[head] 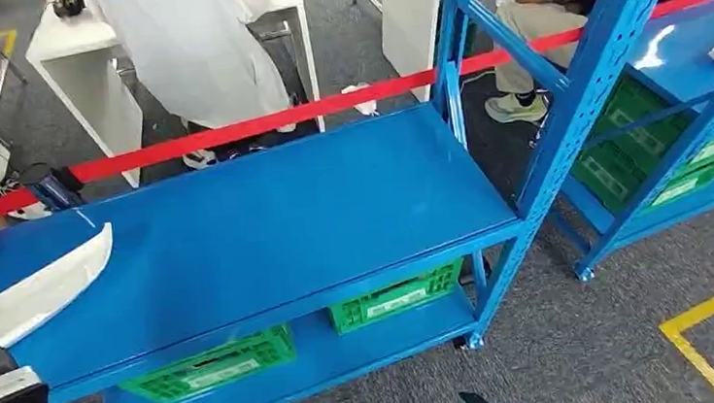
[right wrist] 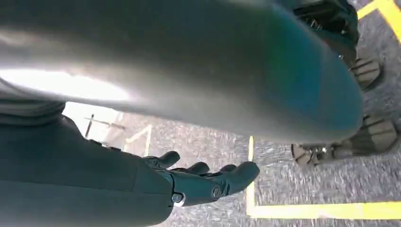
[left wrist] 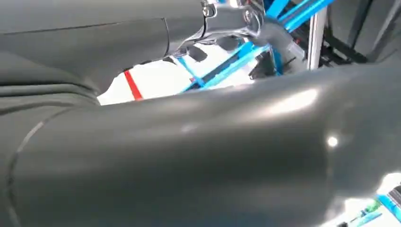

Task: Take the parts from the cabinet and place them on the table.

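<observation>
The white curved plastic part (head: 34, 288) lay at the left end of the blue metal shelf (head: 267, 219), long axis diagonal, nearest the left arm. Right robot hand (right wrist: 208, 179) hung open, empty; left robot hand's state, can't tell.

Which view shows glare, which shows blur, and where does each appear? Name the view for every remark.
Head view: sharp, with pale sheen on the blue shelf top. Left wrist view: soft and blurred, bright highlights on a grey cover. Right wrist view: the right hand fairly sharp, the carpet streaked, glare on the cover above.
</observation>
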Motion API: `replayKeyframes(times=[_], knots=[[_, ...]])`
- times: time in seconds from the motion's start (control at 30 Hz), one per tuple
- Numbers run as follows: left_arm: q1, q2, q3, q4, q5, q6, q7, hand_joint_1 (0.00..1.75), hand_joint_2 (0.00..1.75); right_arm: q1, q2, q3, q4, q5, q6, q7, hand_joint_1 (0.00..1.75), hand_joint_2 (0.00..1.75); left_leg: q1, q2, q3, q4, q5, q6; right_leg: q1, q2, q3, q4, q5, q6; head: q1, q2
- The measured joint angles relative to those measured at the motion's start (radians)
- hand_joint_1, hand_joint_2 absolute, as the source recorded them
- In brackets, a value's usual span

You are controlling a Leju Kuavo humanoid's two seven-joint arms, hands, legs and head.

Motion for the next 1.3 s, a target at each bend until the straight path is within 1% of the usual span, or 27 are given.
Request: replayKeyframes(times=[0.03,0.07,0.1,0.13,0.17,0.23,0.27,0.3,0.33,0.37,0.4,0.43,0.47,0.5,0.53,0.57,0.6,0.63,0.67,0.7,0.8,0.87,0.9,0.97,1.0,1.13,1.3], knots=[[0.001,0.001,0.0,0.0,0.0,0.0,0.0,0.0,0.0,0.0,0.0,0.0,0.0,0.0,0.0,0.001,0.0,0.0,0.002,-0.01,0.001,-0.004,0.002,-0.007,0.001,-0.008,0.002,-0.004,0.0,-0.006,0.001,0.0],[0.001,0.003,0.001,-0.001,0.001,0.0,0.0,0.0,0.0,-0.002,0.002,0.0,0.0,0.0,0.0,0.001,0.0,0.0,0.0,-0.013,0.001,-0.004,-0.002,-0.012,-0.008,-0.018,0.013,-0.016,0.003,-0.013,0.001,0.0],[0.001,0.003,0.001,0.0,0.004,0.0,0.0,0.0,0.0,-0.001,0.0,0.0,0.0,0.0,0.0,0.003,0.0,0.0,-0.003,0.029,-0.002,0.011,-0.009,-0.018,-0.008,-0.024,0.023,-0.023,0.002,-0.018,0.001,0.0],[-0.006,0.004,0.001,0.002,0.008,0.0,0.0,0.0,0.0,-0.001,0.0,0.0,0.0,-0.001,0.0,0.003,0.0,0.0,-0.001,0.063,-0.025,0.056,-0.031,-0.027,-0.008,-0.032,0.032,-0.026,-0.002,-0.024,-0.011,0.0],[-0.008,0.005,0.001,0.005,0.011,0.0,0.0,0.0,0.0,0.0,0.0,0.0,0.0,-0.002,0.001,0.003,0.0,0.0,0.003,0.077,-0.064,0.128,-0.061,-0.034,-0.007,-0.04,0.036,-0.026,-0.005,-0.029,-0.009,0.0],[-0.007,0.005,0.001,0.01,0.012,0.0,0.002,0.0,0.0,0.001,0.0,0.0,0.0,-0.006,0.001,0.003,0.0,0.0,0.009,0.084,-0.112,0.213,-0.089,-0.04,-0.008,-0.046,0.041,-0.026,-0.011,-0.029,-0.01,0.0],[-0.007,0.005,0.001,0.016,0.013,-0.001,0.004,0.0,0.0,0.001,0.0,0.0,0.0,-0.008,0.001,0.003,0.0,0.0,0.013,0.086,-0.145,0.265,-0.1,-0.044,-0.008,-0.051,0.045,-0.026,-0.015,-0.029,-0.01,0.0],[-0.007,0.005,0.001,0.021,0.013,-0.001,0.004,0.0,0.0,0.001,0.0,0.0,0.0,-0.01,0.0,0.003,0.0,0.0,0.017,0.088,-0.161,0.281,-0.088,-0.047,-0.009,-0.054,0.049,-0.026,-0.019,-0.026,-0.01,0.0],[-0.007,0.006,0.001,0.025,0.014,-0.001,0.005,0.0,0.0,0.001,0.0,0.0,0.0,-0.012,0.0,0.003,0.0,0.0,0.02,0.09,-0.153,0.252,-0.054,-0.049,-0.01,-0.055,0.055,-0.026,-0.023,-0.024,-0.01,0.0],[-0.008,0.006,0.001,0.028,0.015,-0.001,0.005,0.0,0.0,0.0,0.0,0.0,0.0,-0.012,0.0,0.003,0.0,0.0,0.021,0.09,-0.122,0.183,-0.006,-0.05,-0.013,-0.056,0.064,-0.026,-0.029,-0.02,-0.01,0.0],[-0.009,0.007,0.001,0.031,0.015,-0.001,0.005,0.0,0.0,0.0,0.0,0.0,0.0,-0.012,0.0,0.003,0.0,0.0,0.023,0.092,-0.079,0.09,0.047,-0.05,-0.016,-0.057,0.074,-0.026,-0.035,-0.015,-0.01,0.0],[-0.011,0.008,0.001,0.032,0.015,-0.001,0.005,0.0,0.0,0.0,0.0,0.0,0.0,-0.012,0.0,0.003,0.0,0.0,0.023,0.095,-0.046,0.011,0.069,-0.05,-0.018,-0.058,0.08,-0.026,-0.042,-0.009,-0.01,0.0],[-0.014,0.008,0.0,0.036,0.015,-0.001,0.005,0.0,0.0,-0.002,0.0,0.0,0.0,-0.012,0.0,0.0,0.0,0.0,0.013,0.094,-0.027,0.001,0.049,-0.045,-0.012,-0.057,0.077,-0.025,-0.047,-0.001,-0.013,0.0],[-0.016,0.009,0.0,0.037,0.015,-0.001,0.005,0.0,0.0,-0.002,0.0,0.0,0.0,-0.012,0.0,-0.003,0.0,0.0,0.013,0.093,-0.028,-0.005,0.04,-0.029,-0.013,-0.057,0.076,-0.027,-0.047,0.006,-0.011,0.0],[-0.016,0.009,0.001,0.038,0.015,-0.002,0.005,0.0,0.0,-0.001,0.0,0.0,0.0,-0.013,0.0,-0.004,0.0,0.0,0.011,0.091,-0.03,-0.006,0.04,-0.025,-0.012,-0.057,0.077,-0.032,-0.046,0.011,-0.009,0.0],[-0.016,0.009,0.001,0.04,0.015,-0.002,0.005,0.0,0.0,-0.001,0.0,0.0,0.0,-0.013,0.0,-0.002,0.0,0.0,0.008,0.09,-0.03,-0.006,0.036,-0.017,-0.013,-0.059,0.081,-0.039,-0.046,0.018,-0.007,0.0],[-0.018,0.01,0.001,0.04,0.015,-0.002,0.006,0.0,0.0,-0.002,0.001,0.0,0.0,-0.015,0.0,-0.001,0.0,0.0,0.006,0.088,-0.025,-0.014,0.038,-0.011,-0.014,-0.062,0.092,-0.053,-0.043,0.024,-0.008,0.0],[-0.019,0.01,0.001,0.041,0.015,-0.002,0.01,0.0,0.0,-0.001,0.0,0.0,0.0,-0.019,0.001,0.0,0.0,0.0,0.014,0.088,-0.017,-0.026,0.046,-0.016,-0.01,-0.062,0.096,-0.052,-0.042,0.013,-0.007,0.0],[-0.022,0.01,0.001,0.043,0.014,-0.002,0.018,0.0,1.75,-0.002,0.0,0.0,0.0,-0.021,0.003,-0.001,0.0,0.0,0.015,0.087,-0.016,-0.028,0.046,-0.015,-0.01,-0.062,0.097,-0.057,-0.037,-0.014,-0.004,0.0],[-0.024,0.01,0.001,0.047,0.009,-0.004,0.035,0.0,1.75,-0.003,0.0,-0.001,0.0,-0.024,0.003,-0.002,0.0,0.0,0.014,0.086,-0.016,-0.027,0.043,-0.011,-0.009,-0.061,0.102,-0.063,-0.037,-0.021,0.0,0.0],[-0.029,0.011,0.001,0.058,-0.027,-0.03,0.083,0.0,1.75,-0.003,0.0,-0.002,0.0,-0.027,0.013,-0.001,0.0,0.0,0.011,0.086,-0.012,-0.025,0.038,-0.003,-0.011,-0.061,0.109,-0.072,-0.038,-0.02,0.001,0.0],[-0.035,0.013,-0.002,0.066,-0.057,-0.061,0.118,0.0,1.75,-0.003,0.0,-0.003,0.0,-0.029,0.019,-0.001,0.0,0.0,0.009,0.086,-0.012,-0.024,0.036,0.001,-0.012,-0.061,0.111,-0.075,-0.039,-0.014,0.001,0.0],[-0.036,0.018,-0.008,0.071,-0.083,-0.087,0.141,0.0,1.75,-0.003,0.001,-0.003,0.0,-0.028,0.02,-0.001,0.0,0.0,0.008,0.086,-0.012,-0.023,0.035,0.003,-0.014,-0.061,0.112,-0.076,-0.039,-0.004,0.002,0.0],[-0.035,0.032,-0.022,0.083,-0.131,-0.135,0.192,0.0,1.75,-0.002,0.002,-0.003,0.0,-0.026,0.021,-0.001,0.0,0.0,0.006,0.087,-0.013,-0.02,0.034,0.005,-0.017,-0.061,0.113,-0.077,-0.04,0.023,0.002,0.0],[-0.037,0.037,-0.029,0.093,-0.15,-0.156,0.211,0.0,1.75,-0.001,0.003,-0.003,0.0,-0.024,0.022,-0.001,0.0,0.0,0.006,0.087,-0.013,-0.019,0.034,0.005,-0.018,-0.061,0.113,-0.077,-0.04,0.027,0.001,0.0],[-0.072,0.061,-0.05,0.168,-0.168,-0.204,0.242,0.0,1.75,-0.001,0.007,-0.003,0.0,-0.005,0.037,-0.001,0.0,0.0,0.007,0.087,-0.009,-0.021,0.035,0.005,-0.017,-0.061,0.115,-0.078,-0.039,0.029,0.001,0.0],[-0.139,0.106,-0.053,0.346,-0.166,-0.209,0.245,0.0,1.75,0.0,0.011,-0.003,0.0,0.019,0.036,0.0,0.0,0.0,0.007,0.087,-0.003,-0.027,0.038,0.003,-0.016,-0.062,0.118,-0.077,-0.039,0.029,0.001,0.0]])
